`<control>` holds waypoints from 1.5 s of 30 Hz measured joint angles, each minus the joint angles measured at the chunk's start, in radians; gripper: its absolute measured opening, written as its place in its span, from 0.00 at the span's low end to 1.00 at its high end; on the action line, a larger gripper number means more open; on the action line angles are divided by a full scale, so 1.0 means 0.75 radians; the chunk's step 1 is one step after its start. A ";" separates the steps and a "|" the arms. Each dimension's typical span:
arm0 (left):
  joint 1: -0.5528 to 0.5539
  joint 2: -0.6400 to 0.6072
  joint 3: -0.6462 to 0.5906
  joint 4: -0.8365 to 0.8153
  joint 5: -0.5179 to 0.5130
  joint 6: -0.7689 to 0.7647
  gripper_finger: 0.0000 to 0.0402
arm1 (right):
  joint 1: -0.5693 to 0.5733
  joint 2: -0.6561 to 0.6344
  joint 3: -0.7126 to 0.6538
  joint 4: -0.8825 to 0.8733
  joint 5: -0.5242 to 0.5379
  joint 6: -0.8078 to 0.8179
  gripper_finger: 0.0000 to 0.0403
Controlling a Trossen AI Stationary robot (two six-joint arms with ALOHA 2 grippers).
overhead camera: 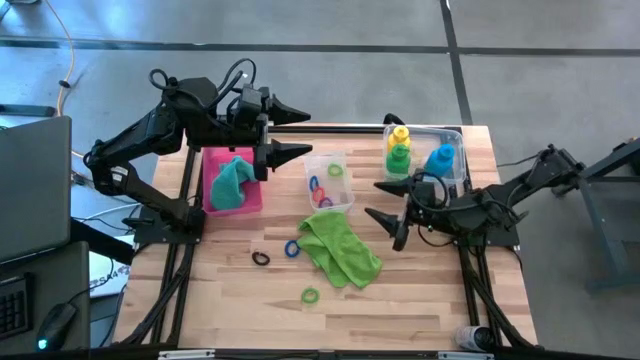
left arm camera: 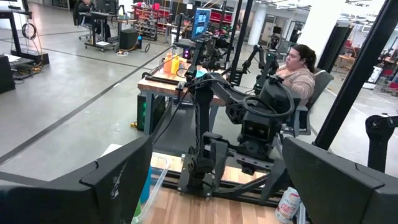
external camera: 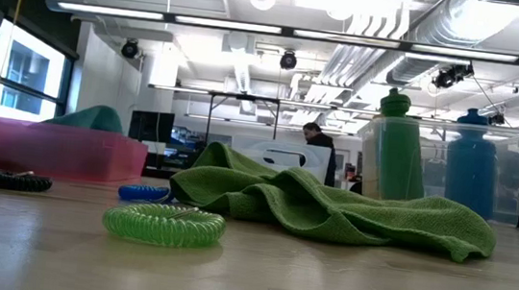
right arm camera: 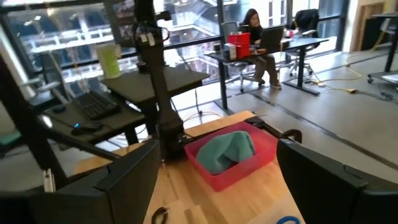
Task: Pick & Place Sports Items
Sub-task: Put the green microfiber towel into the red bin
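Note:
A lime green towel [overhead camera: 340, 248] lies crumpled on the table's middle [external camera: 330, 210]. Around it lie a black ring [overhead camera: 261, 258], a blue ring [overhead camera: 292, 248] and a green ring [overhead camera: 310, 295]. A teal towel [overhead camera: 232, 180] sits in the pink tray [overhead camera: 254, 200]. The yellow [overhead camera: 400, 133], green [overhead camera: 399, 157] and blue [overhead camera: 440, 160] bottles stand upright in a clear box [overhead camera: 458, 135] at the far right. My left gripper [overhead camera: 295, 133] hovers open, level, high to the right of the tray. My right gripper [overhead camera: 375, 200] is open, level, between the clear boxes, above the towel's far right.
A small clear box [overhead camera: 345, 165] holding a few rings stands at the far middle. A can [overhead camera: 470, 337] lies at the near right corner. Bare wood shows along the near edge. A person sits at a desk [left arm camera: 298, 74] beyond the table.

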 joint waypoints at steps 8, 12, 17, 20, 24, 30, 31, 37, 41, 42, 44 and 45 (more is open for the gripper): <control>0.000 0.000 0.000 0.000 0.000 -0.077 0.88 | 0.088 -0.001 0.000 0.000 0.227 0.021 0.78; 0.000 0.000 0.000 -0.001 0.021 -0.079 0.88 | 0.105 -0.001 0.000 -0.008 0.244 0.021 0.78; -0.001 0.000 0.000 -0.001 0.039 -0.067 0.88 | 0.106 -0.001 0.000 -0.021 0.248 0.021 0.78; -0.010 0.000 0.000 -0.015 0.113 -0.069 0.88 | 0.106 -0.001 0.000 -0.037 0.250 0.021 0.77; -0.052 0.017 0.002 -0.087 0.156 -0.056 0.88 | 0.106 -0.001 0.000 -0.039 0.249 0.022 0.75; -0.169 0.075 0.001 -0.339 -0.047 0.019 0.88 | 0.106 -0.001 0.000 -0.039 0.249 0.029 0.73; -0.191 0.086 0.001 -0.381 -0.085 0.020 0.88 | 0.107 -0.002 0.000 -0.039 0.248 0.030 0.73; -0.299 0.154 0.001 -0.529 -0.122 0.009 0.88 | 0.163 -0.045 0.000 -0.106 0.152 0.001 0.73; -0.346 0.197 0.001 -0.552 -0.123 -0.025 0.88 | 0.189 -0.071 0.000 -0.238 0.006 0.103 0.73; -0.359 0.206 0.001 -0.552 -0.123 -0.026 0.88 | 0.194 -0.080 0.000 -0.275 -0.028 0.135 0.73; -0.384 0.230 0.001 -0.550 -0.136 -0.027 0.88 | 0.201 -0.091 0.000 -0.350 -0.091 0.191 0.73; -0.393 0.243 0.001 -0.550 -0.158 -0.029 0.88 | 0.204 -0.095 0.000 -0.393 -0.122 0.217 0.73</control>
